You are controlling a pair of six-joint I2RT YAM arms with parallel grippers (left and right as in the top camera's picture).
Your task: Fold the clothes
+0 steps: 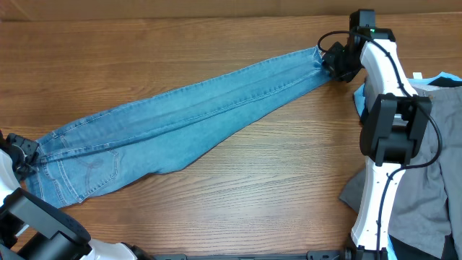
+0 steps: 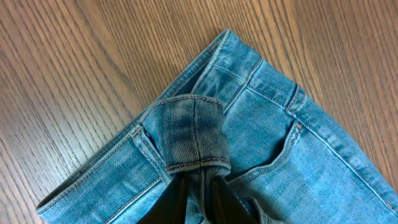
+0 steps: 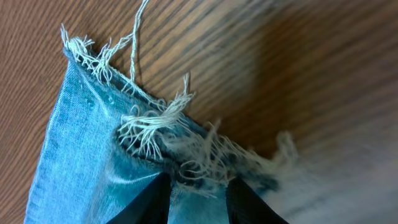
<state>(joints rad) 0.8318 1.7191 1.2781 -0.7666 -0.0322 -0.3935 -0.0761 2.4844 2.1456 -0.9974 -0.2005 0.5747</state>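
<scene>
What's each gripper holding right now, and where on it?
Only one holds the jeans: left gripper pinches the waistband, right gripper is open at the frayed leg hem.

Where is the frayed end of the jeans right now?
Seen from overhead, the frayed end sits top right on the table, inside the right tool, near the grey clothes.

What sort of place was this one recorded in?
Probably a robot lab or test bench rather than a home. A left arm and right arm work over a bare wood-grain table. One pair of jeans is stretched across it, with grey clothes heaped at the right edge.
</scene>
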